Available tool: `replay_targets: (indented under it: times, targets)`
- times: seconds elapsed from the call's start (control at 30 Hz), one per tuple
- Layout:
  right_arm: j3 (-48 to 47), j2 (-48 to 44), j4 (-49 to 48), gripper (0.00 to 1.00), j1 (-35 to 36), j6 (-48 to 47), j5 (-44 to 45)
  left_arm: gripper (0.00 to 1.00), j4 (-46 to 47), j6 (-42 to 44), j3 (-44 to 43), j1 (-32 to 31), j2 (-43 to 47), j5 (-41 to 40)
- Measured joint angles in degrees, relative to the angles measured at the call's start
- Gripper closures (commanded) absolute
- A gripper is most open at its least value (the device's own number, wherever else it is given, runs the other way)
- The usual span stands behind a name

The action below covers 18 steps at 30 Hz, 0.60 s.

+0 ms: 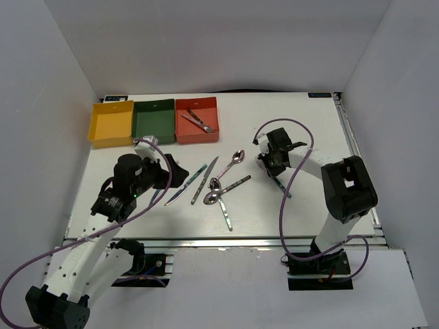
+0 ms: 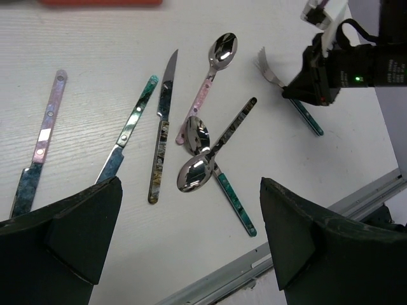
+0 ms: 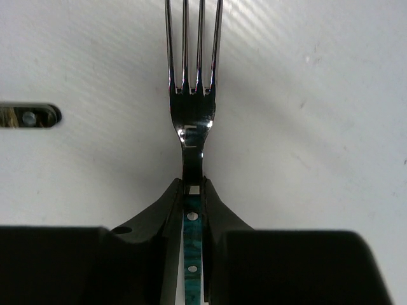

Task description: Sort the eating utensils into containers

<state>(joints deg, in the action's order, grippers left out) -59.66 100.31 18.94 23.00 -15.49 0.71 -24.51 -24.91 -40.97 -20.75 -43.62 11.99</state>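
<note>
Pinching with right gripper (image 3: 193,194) a teal-handled fork (image 3: 193,121) below its neck, tines pointing away over white bench (image 3: 305,127). Hovering with left gripper (image 2: 189,216) spread above loose knives (image 2: 162,121) and spoons (image 2: 196,173).

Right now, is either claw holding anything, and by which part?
The right gripper pinches a fork at the top of its teal handle. The left gripper is open, holding nothing.

High overview, two wrist close-ups, common fork (image 3: 192,130)
</note>
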Motion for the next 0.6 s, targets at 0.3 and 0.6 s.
replay_targets:
  times: [0.3,0.6]
  targets:
    - [-11.5,-4.5,2.7,1.0,4.7,9.0,-1.2,0.02,-2.4,-1.2,0.0,0.0,6.3,-11.2]
    - [-54.5,17.9,-9.5,1.0,10.7,12.1,-7.0,0.02,-2.5,-1.9,0.0,0.0,8.2,-17.2]
